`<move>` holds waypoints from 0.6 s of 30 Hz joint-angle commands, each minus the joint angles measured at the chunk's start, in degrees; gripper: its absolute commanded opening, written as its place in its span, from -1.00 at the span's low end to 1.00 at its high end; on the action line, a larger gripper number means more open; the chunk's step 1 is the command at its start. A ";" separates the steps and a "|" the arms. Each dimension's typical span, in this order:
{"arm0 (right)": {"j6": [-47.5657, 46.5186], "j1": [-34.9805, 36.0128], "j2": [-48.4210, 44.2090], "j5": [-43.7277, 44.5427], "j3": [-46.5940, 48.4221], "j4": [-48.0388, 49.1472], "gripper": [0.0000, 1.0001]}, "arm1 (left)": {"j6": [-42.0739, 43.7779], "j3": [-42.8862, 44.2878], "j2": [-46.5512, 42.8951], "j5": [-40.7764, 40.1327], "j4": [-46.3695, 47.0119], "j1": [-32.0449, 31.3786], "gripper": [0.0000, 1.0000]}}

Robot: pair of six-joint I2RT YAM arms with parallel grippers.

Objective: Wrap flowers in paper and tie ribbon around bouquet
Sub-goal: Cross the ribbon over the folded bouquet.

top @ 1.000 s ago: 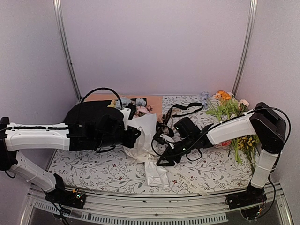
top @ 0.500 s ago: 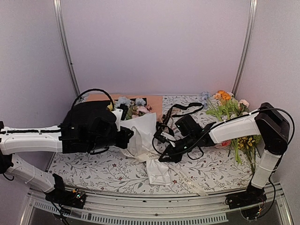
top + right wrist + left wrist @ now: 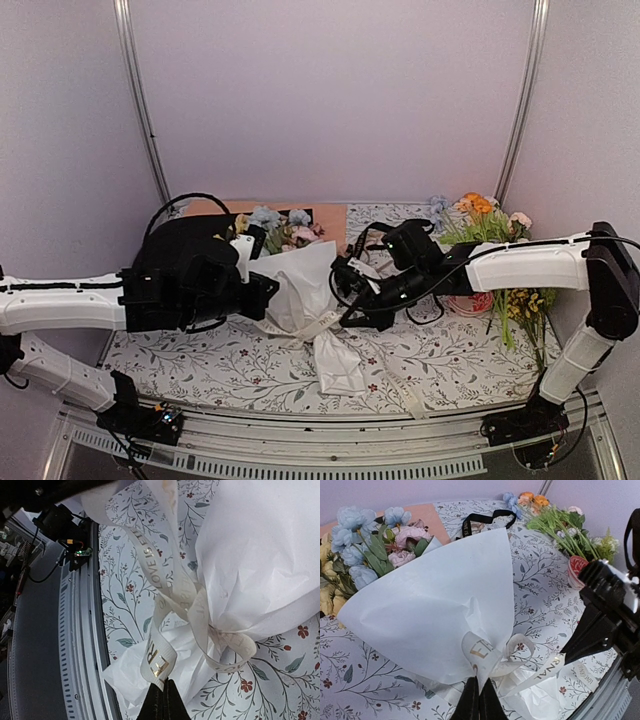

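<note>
- Bouquet, a white paper cone with blue and pink blooms, lies mid-table on floral cloth.
- Left gripper is pinched together on the cream lettered ribbon looping its neck.
- Right gripper clamps another ribbon tail.
- Black ribbon and orange-and-yellow sprigs lie beyond, rightward.

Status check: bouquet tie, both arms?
Left gripper shut on ribbon; right gripper shut on ribbon too. Bouquet wrapped, ribbon loosely looped round its neck. Spare flowers off to the side, apart from both arms.
</note>
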 commanded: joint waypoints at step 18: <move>3.95 11.32 -0.55 -14.95 10.18 0.52 -0.99 | 1.27 -1.26 1.32 3.75 3.01 2.04 -1.00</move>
